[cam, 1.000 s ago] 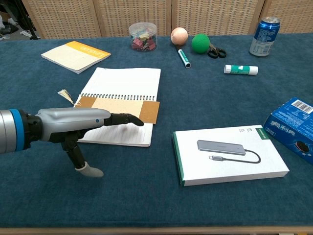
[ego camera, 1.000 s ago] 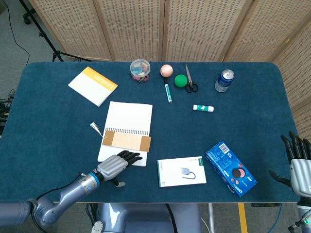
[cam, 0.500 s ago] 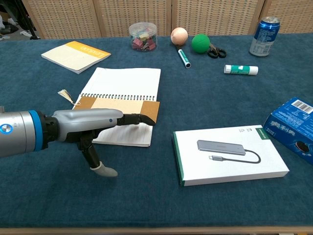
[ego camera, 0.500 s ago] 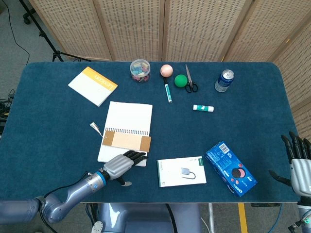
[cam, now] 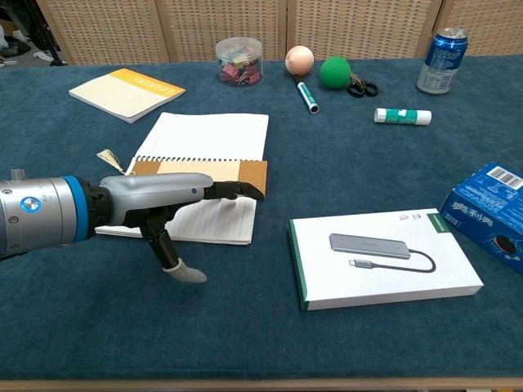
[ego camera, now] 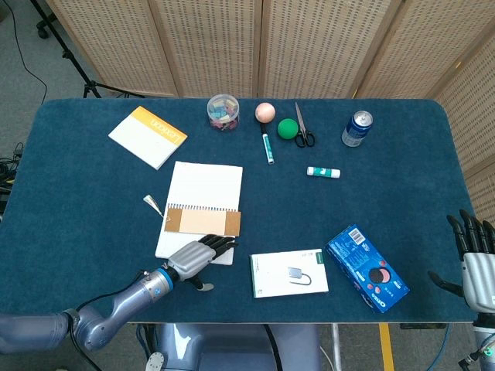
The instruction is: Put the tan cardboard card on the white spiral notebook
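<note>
The white spiral notebook [ego camera: 204, 189] [cam: 214, 137] lies open left of the table's middle. The tan cardboard card [ego camera: 203, 222] [cam: 214, 171] lies flat across its spiral and lower page, its right end level with the notebook's right edge. My left hand [ego camera: 193, 260] [cam: 167, 202] hovers over the notebook's near edge, fingers stretched toward the card and thumb hanging down; it holds nothing. In the chest view its fingertips [cam: 245, 190] overlap the card's near edge. My right hand [ego camera: 476, 257] stays at the table's near right corner, fingers spread and empty.
A white boxed hub [ego camera: 288, 273] [cam: 384, 256] lies right of the notebook, a blue box [ego camera: 366, 268] beyond it. A yellow booklet [ego camera: 148, 137], clip jar [ego camera: 223, 112], peach ball [ego camera: 265, 112], green ball [ego camera: 288, 128], marker [ego camera: 267, 147], scissors [ego camera: 302, 127], can [ego camera: 356, 128] and glue stick [ego camera: 323, 171] sit along the back.
My left hand has slid forward and right over the notebook's near edge, its fingertips now reaching the card. The card has shifted slightly away from me. The right hand has not moved.
</note>
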